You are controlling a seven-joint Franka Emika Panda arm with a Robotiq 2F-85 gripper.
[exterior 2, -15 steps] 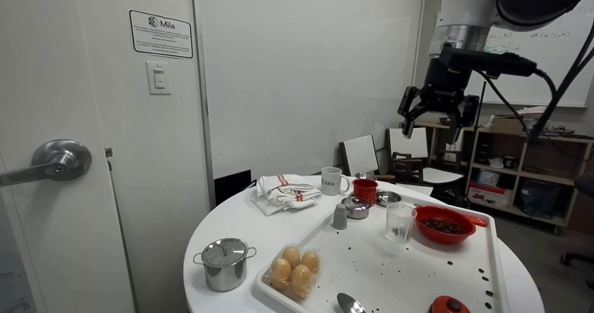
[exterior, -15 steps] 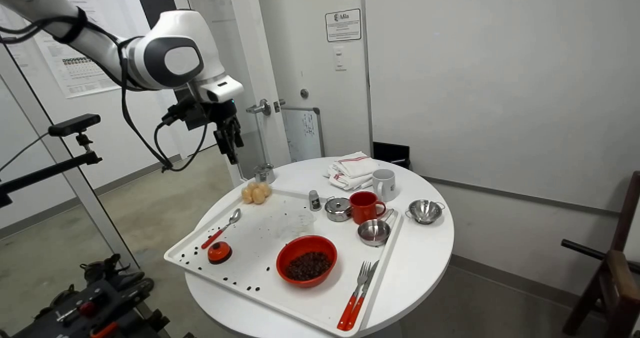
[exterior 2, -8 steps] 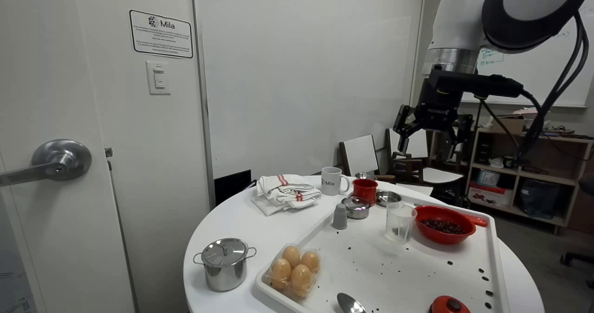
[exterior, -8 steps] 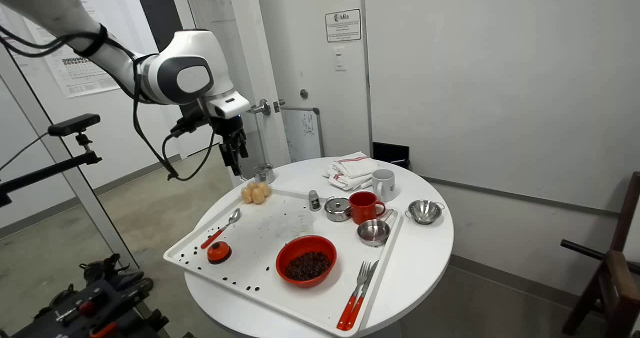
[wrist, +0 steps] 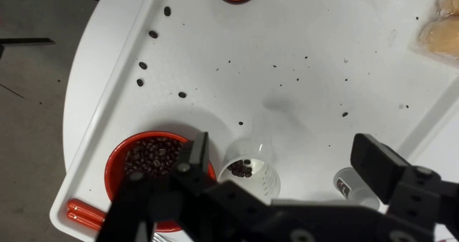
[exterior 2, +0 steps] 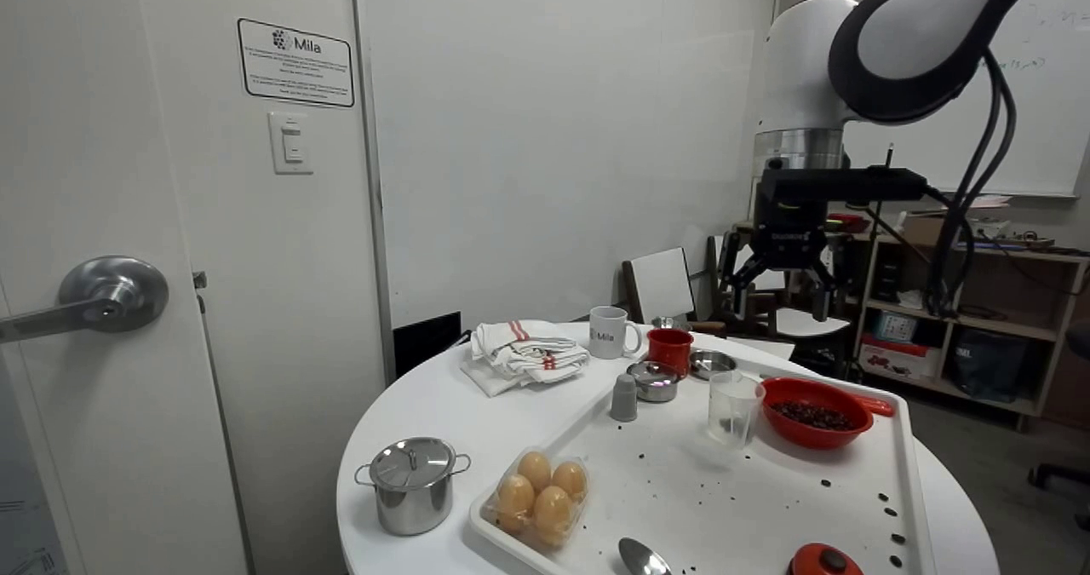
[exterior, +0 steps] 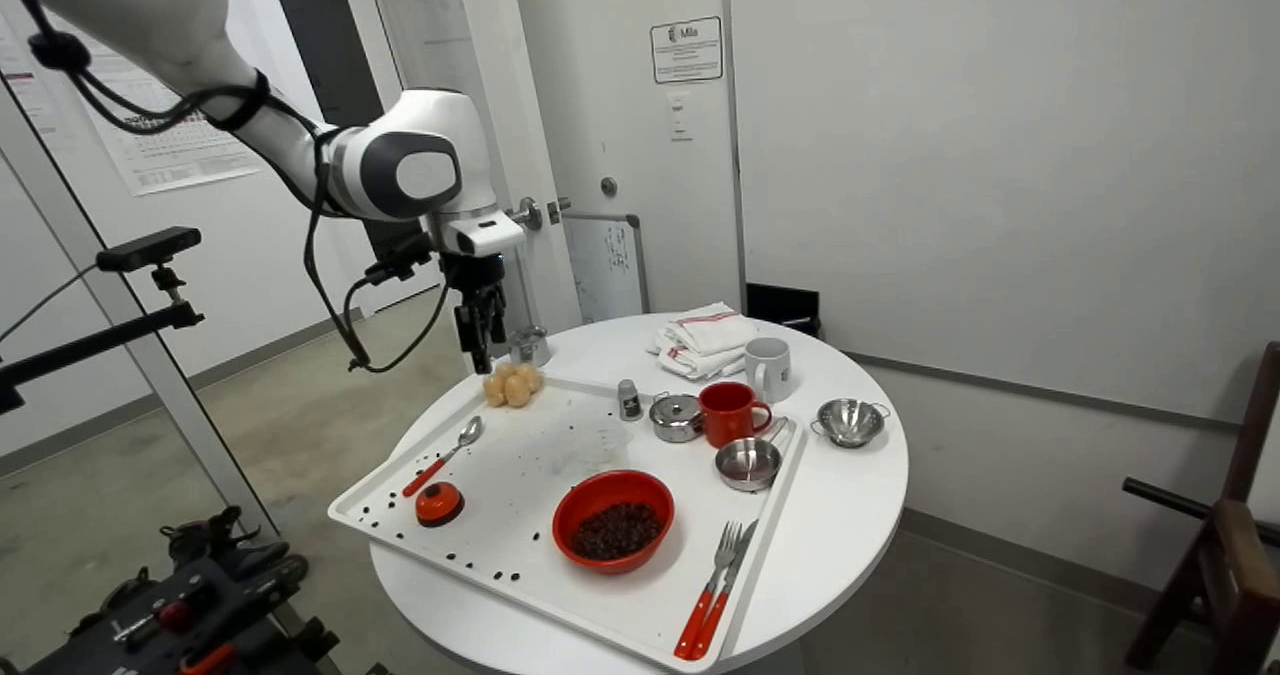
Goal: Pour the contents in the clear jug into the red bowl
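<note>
Claw [exterior 2: 780,305] seen spread wide, positioned above tray [exterior 2: 664,511] lvl. Jug [exterior 2: 732,403] seen upright on tray, just beside red bowl [exterior 2: 816,438]; few dark beans [wrist: 240,169] seen in jug (wrist view), many more held in red bowl. Tray supported by table [exterior 2: 494,430], w/ eggs [exterior 2: 538,494] at corner.

Clear jug [exterior 2: 734,409] standing up, a few dark beans [wrist: 239,169] inside, just beside a red bowl [exterior: 613,486] holding many more

Red is being shown by the bowl [exterior: 605,490] and one mug [exterior: 725,422], dark brown by the beans [wrist: 154,156].
White towels [exterior 2: 528,353] are being crossed by red stripes.
</note>
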